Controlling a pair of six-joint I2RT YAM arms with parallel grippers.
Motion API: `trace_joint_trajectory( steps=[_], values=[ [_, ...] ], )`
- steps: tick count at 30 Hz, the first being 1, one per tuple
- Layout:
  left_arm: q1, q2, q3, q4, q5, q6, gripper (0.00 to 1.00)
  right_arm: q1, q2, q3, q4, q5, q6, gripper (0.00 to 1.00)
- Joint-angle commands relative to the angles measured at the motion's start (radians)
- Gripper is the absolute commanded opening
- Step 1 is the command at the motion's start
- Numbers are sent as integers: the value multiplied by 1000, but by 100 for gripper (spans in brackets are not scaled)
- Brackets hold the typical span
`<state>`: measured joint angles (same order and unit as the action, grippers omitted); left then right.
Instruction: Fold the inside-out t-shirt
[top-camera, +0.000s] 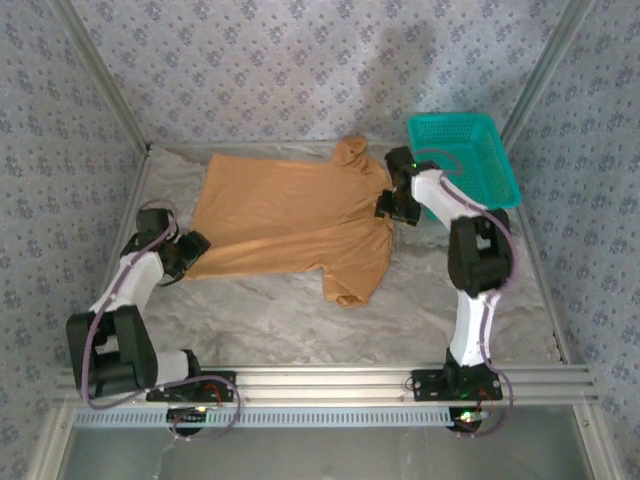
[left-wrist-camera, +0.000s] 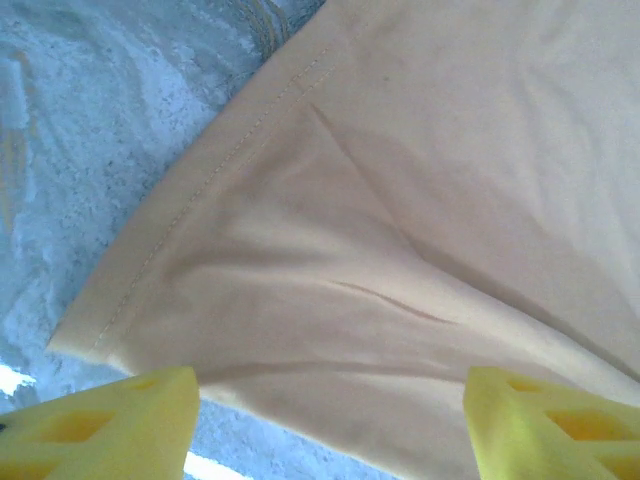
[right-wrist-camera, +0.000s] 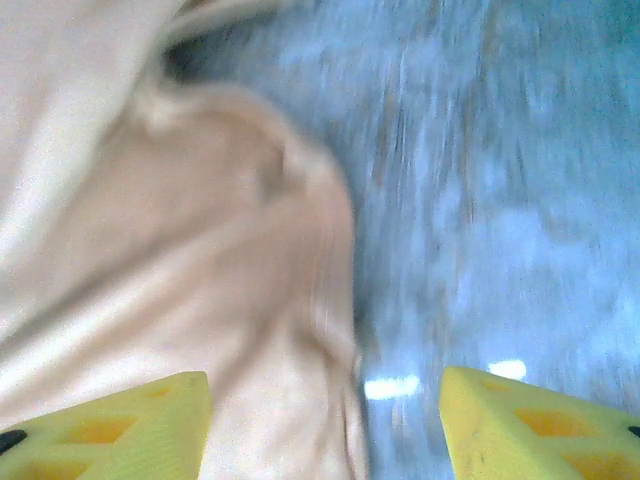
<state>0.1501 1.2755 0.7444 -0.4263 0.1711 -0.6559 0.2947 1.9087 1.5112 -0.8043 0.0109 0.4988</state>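
Lying spread out flat on the table (top-camera: 300, 320), the t-shirt (top-camera: 290, 215) has no fold yet, and the left gripper (top-camera: 192, 248) and right gripper (top-camera: 396, 208) both sit open at its edges, holding nothing.

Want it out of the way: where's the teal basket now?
Top view: the teal basket sits at the far right, beside the t-shirt's far sleeve, just beyond the right claw.
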Motion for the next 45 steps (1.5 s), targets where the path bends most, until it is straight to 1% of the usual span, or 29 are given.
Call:
trace_joint_trajectory(
  steps=[1, 2, 3, 4, 5, 6, 9, 11, 13, 14, 16, 22, 23, 25, 28, 30, 31, 34, 36, 38, 40, 44, 45],
  values=[
    [37, -18, -59, -43, 16, -3, 64, 79, -230, -216, 40, -34, 52, 55],
    [52, -11, -73, -31, 40, -7, 62, 112, -287, -288, 69, -54, 78, 47],
    [69, -3, -83, -21, 61, -7, 61, 140, -327, -366, 91, -66, 105, 42],
    [86, 7, -93, -11, 82, -8, 61, 176, -365, -431, 118, -82, 122, 35],
    [103, 18, -100, 1, 100, -10, 61, 212, -394, -479, 137, -96, 169, 30],
    [116, 26, -105, 6, 109, -9, 61, 241, -413, -516, 145, -105, 193, 29],
    [146, 44, -121, 27, 127, -11, 61, 333, -457, -602, 189, -127, 266, 31],
    [158, 51, -132, 43, 138, -16, 62, 394, -473, -627, 189, -110, 307, 37],
    [161, 58, -135, 53, 135, -16, 63, 432, -480, -645, 194, -95, 336, 43],
    [161, 64, -138, 56, 131, -16, 63, 444, -478, -655, 199, -95, 348, 46],
    [163, 74, -144, 68, 127, -16, 63, 452, -464, -675, 234, -96, 361, 48],
    [167, 106, -151, 83, 108, -11, 64, 444, -365, -675, 260, -79, 336, 47],
    [169, 106, -151, 84, 99, -10, 65, 437, -348, -671, 256, -76, 326, 45],
    [170, 106, -152, 93, 91, -15, 65, 428, -336, -663, 244, -66, 308, 37],
    [170, 114, -153, 116, 95, -25, 65, 421, -351, -656, 220, -61, 282, 16],
    [170, 130, -158, 143, 102, -31, 58, 416, -369, -655, 208, -62, 264, 2],
    [170, 138, -158, 148, 102, -31, 54, 413, -376, -654, 180, -62, 256, 0],
    [170, 164, -151, 156, 93, -28, 33, 410, -405, -653, 137, -64, 228, 0],
    [170, 170, -146, 157, 89, -24, 15, 409, -434, -656, 104, -63, 208, 0],
    [170, 166, -145, 153, 78, -23, 5, 408, -467, -661, 73, -62, 194, 0],
    [170, 155, -145, 149, 67, -22, 0, 406, -500, -672, 58, -70, 184, 0],
    [169, 117, -143, 133, 77, -28, 0, 405, -550, -680, 37, -78, 173, 0],
    [169, 101, -144, 128, 86, -28, 5, 402, -557, -679, 36, -83, 173, 0]
  ],
)
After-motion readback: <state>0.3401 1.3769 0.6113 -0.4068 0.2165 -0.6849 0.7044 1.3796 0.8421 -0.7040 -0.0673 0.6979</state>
